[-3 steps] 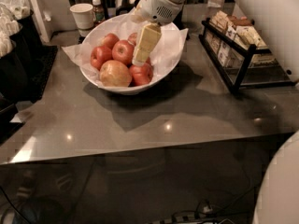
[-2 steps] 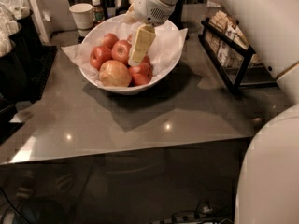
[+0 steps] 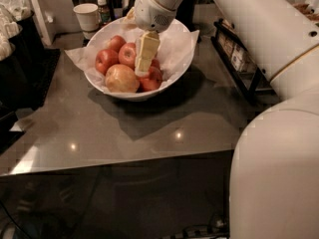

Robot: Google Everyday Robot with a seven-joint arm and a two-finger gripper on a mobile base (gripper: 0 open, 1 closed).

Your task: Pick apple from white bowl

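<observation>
The white bowl [image 3: 172,76], lined with crinkled white paper, stands on the dark table at the upper middle. It holds several glossy red apples, among them one at the left [image 3: 106,60] and one at the middle [image 3: 127,54], and a larger yellowish-tan apple [image 3: 121,78] at the front. My gripper [image 3: 144,63] hangs from the white arm and reaches down into the bowl, its pale fingers over the red apples at the bowl's middle right. The apples under it are partly hidden.
A white paper cup [image 3: 87,17] and a small bottle [image 3: 103,10] stand behind the bowl. A black wire rack [image 3: 244,63] with packets stands at the right. Dark containers [image 3: 15,59] line the left edge. My white arm [image 3: 279,108] fills the right side.
The gripper has moved left and down into the bowl, closer to the red apples. The arm has swung further into view on the right.
</observation>
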